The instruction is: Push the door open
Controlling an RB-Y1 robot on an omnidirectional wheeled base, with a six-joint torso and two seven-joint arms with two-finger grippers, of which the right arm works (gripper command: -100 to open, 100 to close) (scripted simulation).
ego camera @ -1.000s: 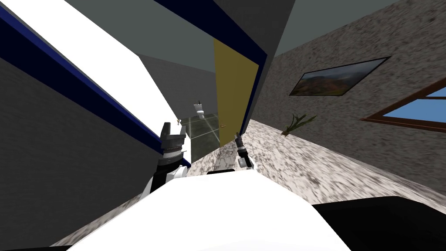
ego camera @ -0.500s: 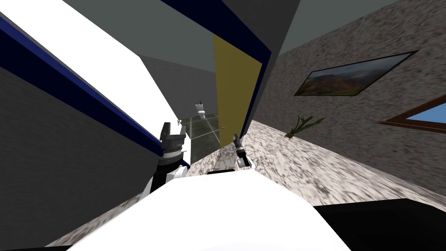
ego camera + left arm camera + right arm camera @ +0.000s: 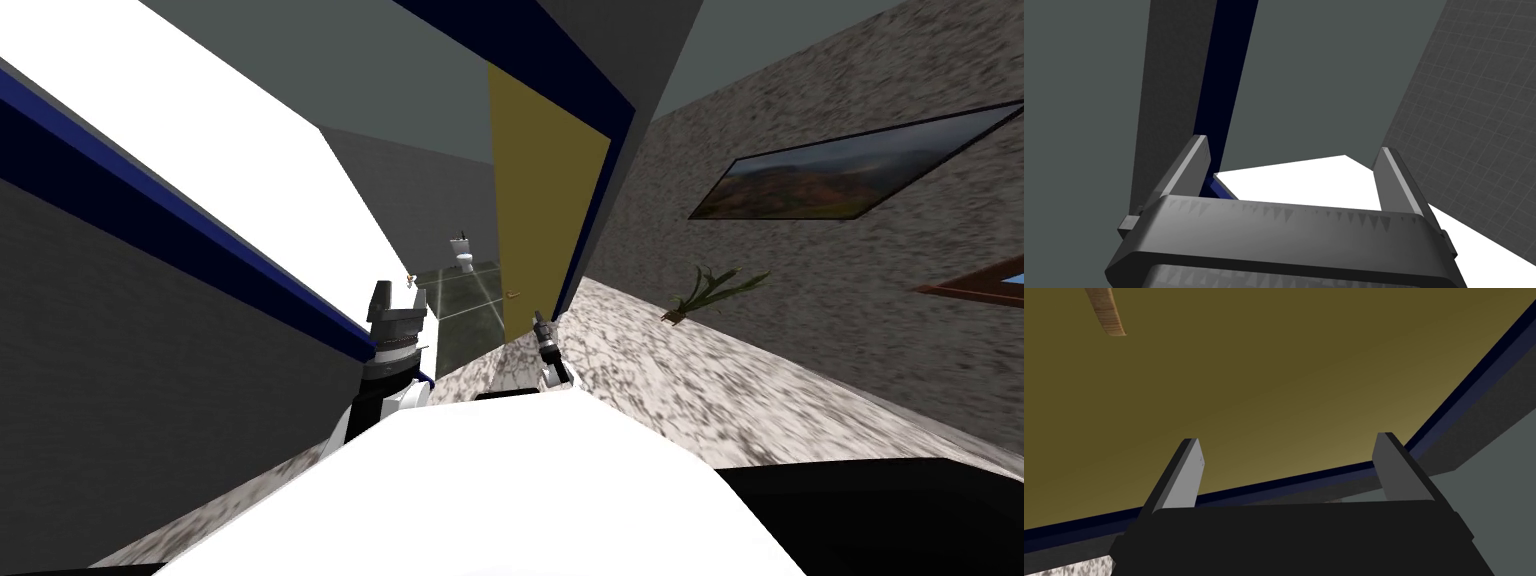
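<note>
**Operator:** So, where is the door?

**Robot:** Straight ahead of you. The olive-yellow door stands partly open against the dark blue frame, and its small handle sits near the free edge.

**Operator:** And the right gripper?

**Robot:** Your right gripper is low down in front of the door's face. In its wrist view the fingers stand apart with nothing between them. They point at the flat yellow surface, with the frame just beside them and the handle well apart. You cannot tell whether the tips touch the door.

**Operator:** The left one?

**Robot:** Your left gripper is raised by the frame's other side, near the white wall. It is spread too, and empty.

**Operator:** What lies around?

**Robot:** Past the door's free edge you see a dark tiled floor and a white toilet. On the speckled wall to your right hang a landscape picture and a brown window frame. A green plant sits at that wall's foot.
</note>
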